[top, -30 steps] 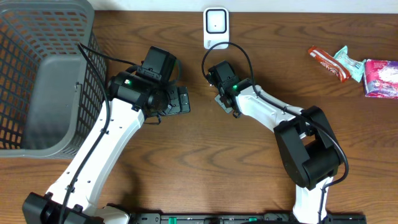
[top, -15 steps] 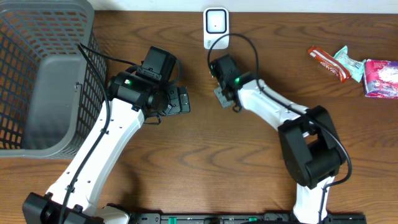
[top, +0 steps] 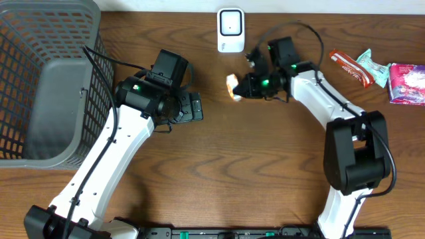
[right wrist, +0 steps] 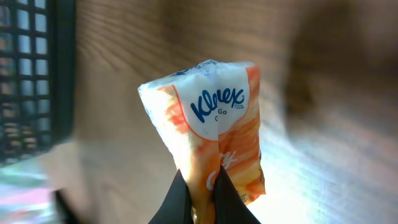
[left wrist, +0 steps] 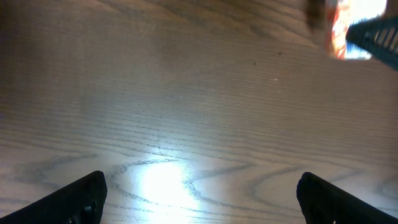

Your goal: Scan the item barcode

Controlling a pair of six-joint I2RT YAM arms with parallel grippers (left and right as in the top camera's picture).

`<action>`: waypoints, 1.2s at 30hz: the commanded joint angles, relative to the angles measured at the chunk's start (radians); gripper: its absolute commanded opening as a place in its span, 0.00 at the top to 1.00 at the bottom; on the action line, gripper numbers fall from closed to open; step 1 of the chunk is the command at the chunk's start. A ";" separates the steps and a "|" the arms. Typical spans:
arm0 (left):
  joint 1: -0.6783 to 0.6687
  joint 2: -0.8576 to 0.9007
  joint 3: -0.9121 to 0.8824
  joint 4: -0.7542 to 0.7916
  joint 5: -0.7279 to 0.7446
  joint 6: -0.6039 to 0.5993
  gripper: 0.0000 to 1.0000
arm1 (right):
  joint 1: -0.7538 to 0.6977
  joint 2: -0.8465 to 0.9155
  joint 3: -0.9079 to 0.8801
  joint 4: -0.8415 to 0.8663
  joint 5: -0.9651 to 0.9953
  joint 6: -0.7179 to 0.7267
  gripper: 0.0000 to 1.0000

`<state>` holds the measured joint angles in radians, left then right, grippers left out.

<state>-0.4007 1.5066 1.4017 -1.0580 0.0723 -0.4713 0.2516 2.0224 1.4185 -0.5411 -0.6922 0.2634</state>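
The item is a small orange-and-white Kleenex tissue pack (right wrist: 214, 121). My right gripper (right wrist: 202, 198) is shut on its lower edge and holds it upright. From overhead the pack (top: 231, 86) hangs just below the white scanner (top: 230, 30) at the table's back, with the right gripper (top: 242, 86) reaching in from the right. No barcode shows. My left gripper (top: 193, 106) stands open over bare wood left of the pack. Its wrist view shows both fingers (left wrist: 79, 198) wide apart, the gripper (left wrist: 199, 205) empty, and the pack (left wrist: 346, 30) blurred at top right.
A grey mesh basket (top: 40, 79) fills the left side. Three wrapped snacks lie at the back right: a red one (top: 350, 66), a teal one (top: 372, 62) and a pink pack (top: 406, 83). A black cable loops from the right gripper over the right arm.
The right gripper has shut on the tissue pack and lifted it off the table. The arm has swung its wrist to the right, turning the pack. The left arm is still.
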 commanded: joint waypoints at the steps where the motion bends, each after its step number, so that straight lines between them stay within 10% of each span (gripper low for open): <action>1: 0.003 0.003 0.003 -0.004 -0.006 0.006 0.02 | -0.053 0.053 -0.067 0.015 -0.137 0.108 0.99; 8: 0.003 0.003 0.003 -0.004 -0.006 0.006 0.02 | -0.176 0.052 -0.091 -0.028 -0.010 0.095 0.99; 27: 0.003 0.003 0.003 -0.004 -0.006 0.006 0.02 | -0.225 0.050 0.103 -0.288 0.185 -0.048 0.41; 36: 0.003 0.003 0.003 -0.004 -0.006 0.006 0.02 | -0.171 0.052 0.043 -0.232 0.253 0.037 0.39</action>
<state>-0.4007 1.5066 1.4021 -1.0584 0.0723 -0.4713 0.0601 2.0789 1.4948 -0.7864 -0.4942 0.2466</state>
